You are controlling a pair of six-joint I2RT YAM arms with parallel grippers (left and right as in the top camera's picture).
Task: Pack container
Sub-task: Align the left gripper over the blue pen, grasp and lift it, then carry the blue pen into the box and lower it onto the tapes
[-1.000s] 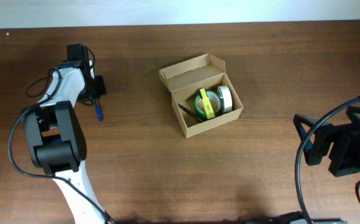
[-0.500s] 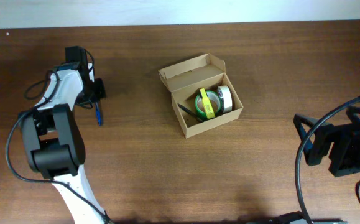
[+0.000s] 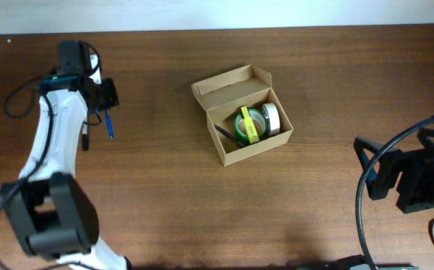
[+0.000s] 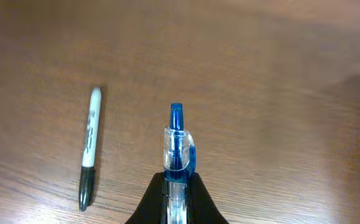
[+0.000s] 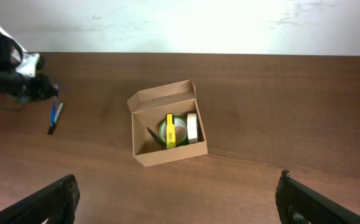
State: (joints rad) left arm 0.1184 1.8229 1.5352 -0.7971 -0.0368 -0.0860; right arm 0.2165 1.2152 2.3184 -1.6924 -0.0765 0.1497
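The container [image 3: 240, 114] is a tan cardboard box with its flap lid open, at mid table; it also shows in the right wrist view [image 5: 166, 132]. Inside it are a green tape roll [image 3: 249, 125], a yellow item, a white tape roll [image 3: 272, 118] and a dark pen [image 3: 224, 133]. My left gripper [image 3: 107, 107] is at the far left, shut on a blue clear pen [image 4: 177, 149] and holding it above the table. My right gripper [image 5: 180, 208] is open wide and empty, well back from the box on the right.
A black marker with a white barrel [image 4: 89, 149] lies on the wood just left of the held pen; it also shows in the overhead view [image 3: 85, 138]. The right arm's body and cables [image 3: 411, 180] fill the right edge.
My left arm has risen with the blue pen in its jaws. The black marker now shows on the table beside it. The right arm and the box have not moved.
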